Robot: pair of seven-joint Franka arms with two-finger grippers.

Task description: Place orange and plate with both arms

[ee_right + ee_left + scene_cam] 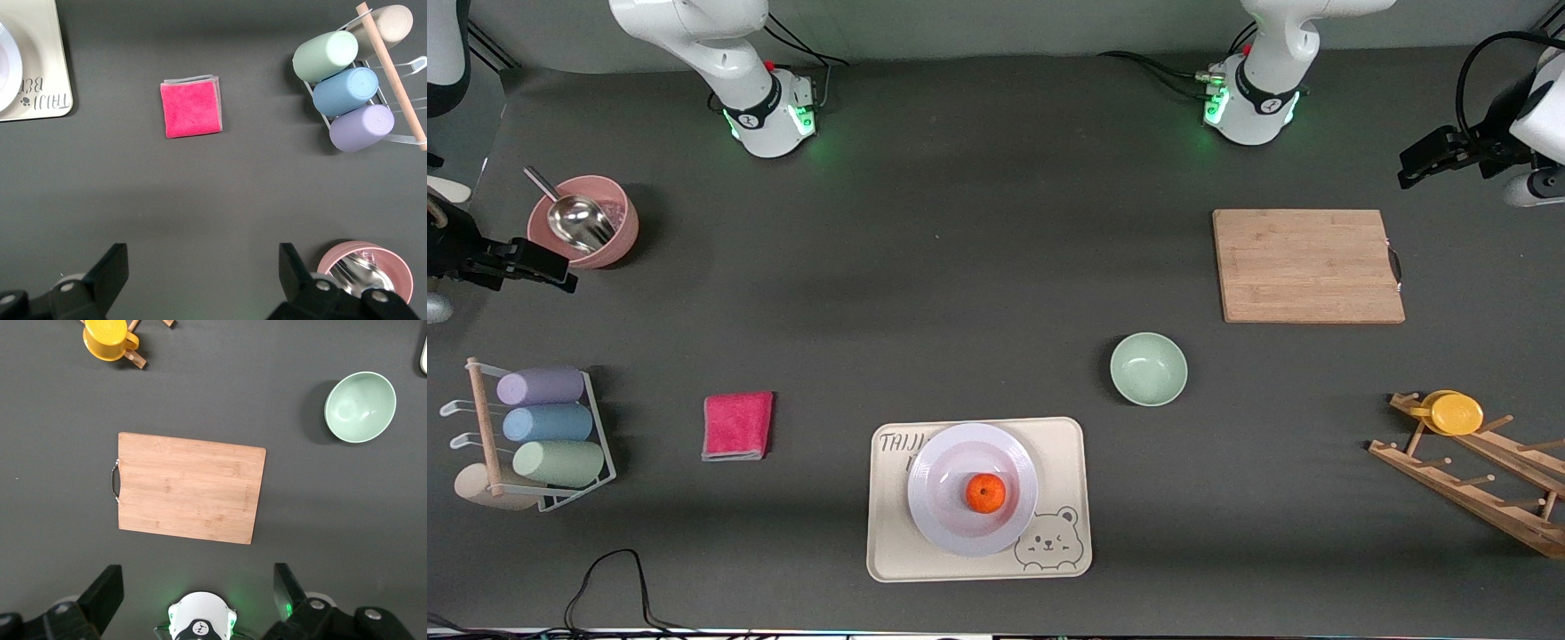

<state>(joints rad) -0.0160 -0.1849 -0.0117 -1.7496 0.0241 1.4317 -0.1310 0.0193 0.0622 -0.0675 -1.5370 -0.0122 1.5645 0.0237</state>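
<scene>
**Resting: orange on plate, both arms waiting**

Front view: orange (985, 492) sits on plate (972, 489), plate on bear tray (978, 498).

Left wrist view: left gripper (197, 595) released, empty, over cutting board (190, 487).

Right wrist view: right gripper (203, 273) released, empty; plate (8, 69) edge visible.

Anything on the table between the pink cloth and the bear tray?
Nothing: bare dark tabletop separates the pink cloth from the bear tray, seen in front and right wrist views.

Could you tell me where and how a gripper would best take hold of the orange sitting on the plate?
Probably straight from above, fingers closing across the widest middle of the orange. It is small and round, sits free in the shallow centre of the plate, and nothing crowds it, so no side approach is needed.
</scene>
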